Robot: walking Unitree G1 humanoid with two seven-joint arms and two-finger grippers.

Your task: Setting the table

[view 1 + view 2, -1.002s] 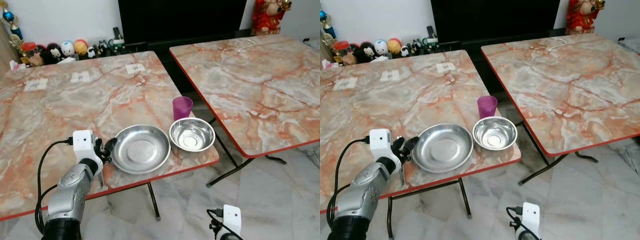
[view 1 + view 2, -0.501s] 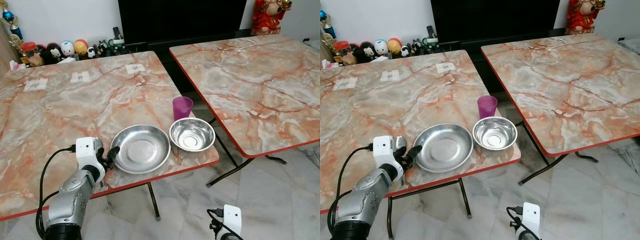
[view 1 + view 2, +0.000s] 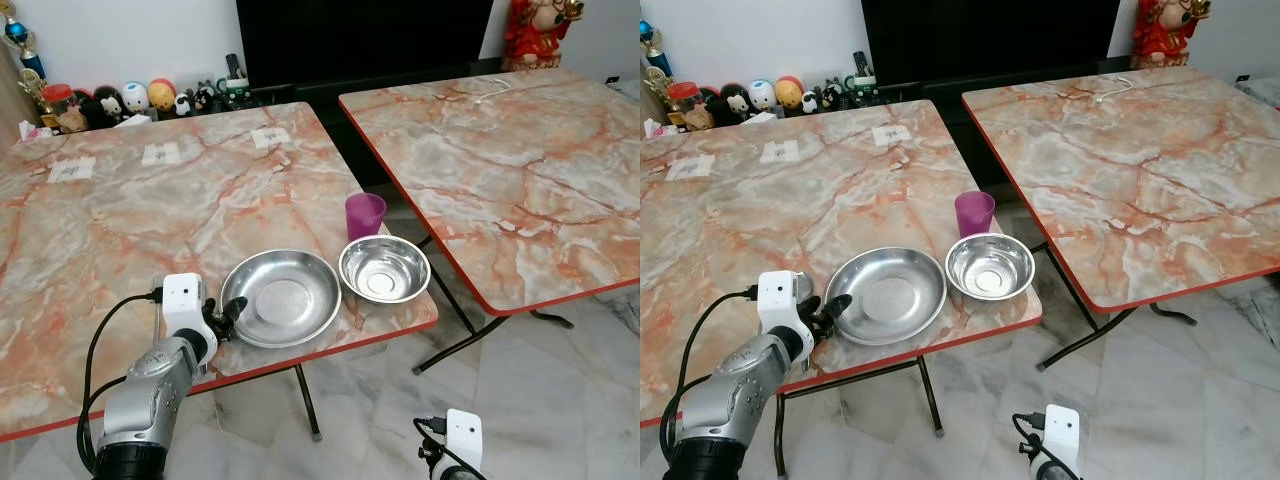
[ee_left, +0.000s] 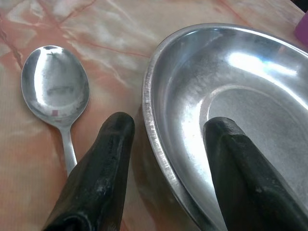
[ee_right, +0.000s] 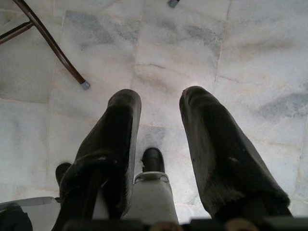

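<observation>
Straddling the rim of the wide shallow steel plate [image 4: 226, 110], left tool [image 4: 166, 132] is spread, not clamped; a steel spoon [image 4: 55, 94] lies just beside the plate on the marble-patterned worktop [image 3: 120, 220]. Right tool [image 5: 159, 120] hangs parted above the floor.

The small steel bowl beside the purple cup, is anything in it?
Empty. The small steel bowl stands upright near the table's corner, and its shiny bare bottom shows, with nothing lying inside.
</observation>
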